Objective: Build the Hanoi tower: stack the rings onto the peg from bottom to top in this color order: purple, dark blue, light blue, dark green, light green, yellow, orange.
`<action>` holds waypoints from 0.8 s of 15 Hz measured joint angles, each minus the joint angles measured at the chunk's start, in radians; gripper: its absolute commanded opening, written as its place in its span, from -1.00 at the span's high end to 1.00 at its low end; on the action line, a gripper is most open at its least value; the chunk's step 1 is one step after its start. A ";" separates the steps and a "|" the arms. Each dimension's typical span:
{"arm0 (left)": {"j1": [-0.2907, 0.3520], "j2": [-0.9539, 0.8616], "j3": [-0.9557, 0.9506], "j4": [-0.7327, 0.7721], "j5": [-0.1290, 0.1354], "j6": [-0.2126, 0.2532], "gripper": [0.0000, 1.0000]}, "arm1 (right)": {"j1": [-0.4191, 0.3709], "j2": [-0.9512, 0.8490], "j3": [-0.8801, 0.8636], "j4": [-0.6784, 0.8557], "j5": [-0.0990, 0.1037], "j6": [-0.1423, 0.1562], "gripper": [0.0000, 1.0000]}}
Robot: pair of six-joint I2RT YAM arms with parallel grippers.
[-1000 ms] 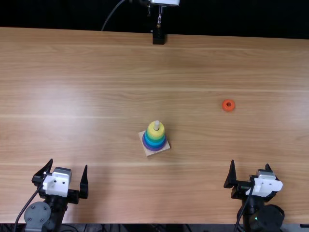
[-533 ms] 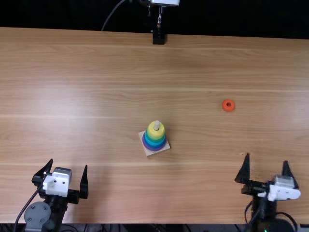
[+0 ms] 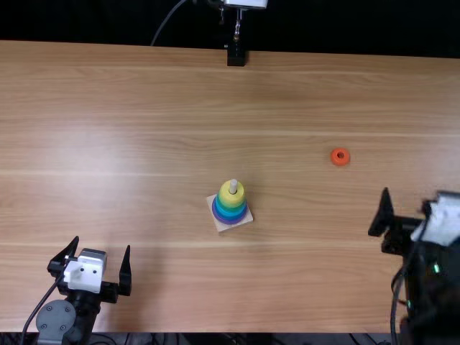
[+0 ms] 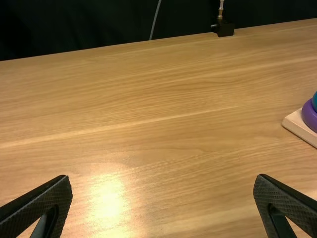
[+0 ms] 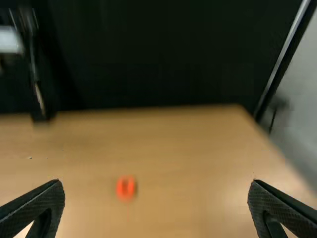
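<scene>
In the top view my left gripper point(image 3: 102, 244) is open at the near left, well away from the tower. My right gripper point(image 3: 418, 194) stands at the right edge, nearer than the orange ring point(image 3: 340, 157), which lies flat on the table. Mid-table, the wooden base point(image 3: 235, 225) carries stacked rings, purple lowest, then blues and green, with the yellow ring point(image 3: 226, 194) topmost and the pale peg tip above it. The left wrist view has its open gripper point(image 4: 162, 177) and part of the purple ring point(image 4: 309, 116). Between the spread fingers of my right gripper point(image 5: 156, 182) the orange ring point(image 5: 126, 188) appears farther off.
A black stand point(image 3: 236, 54) is at the table's far edge. The wooden table point(image 3: 144, 129) stretches between both arms and the far edge, with a dark curtain point(image 5: 163, 59) behind it.
My right gripper has moved to the right and farther from the table's near edge. The left arm, tower and orange ring have stayed in place.
</scene>
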 measured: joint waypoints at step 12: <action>0.000 0.000 0.000 0.000 0.000 0.000 -1.00 | 0.019 0.946 0.367 -0.034 -0.003 0.159 -1.00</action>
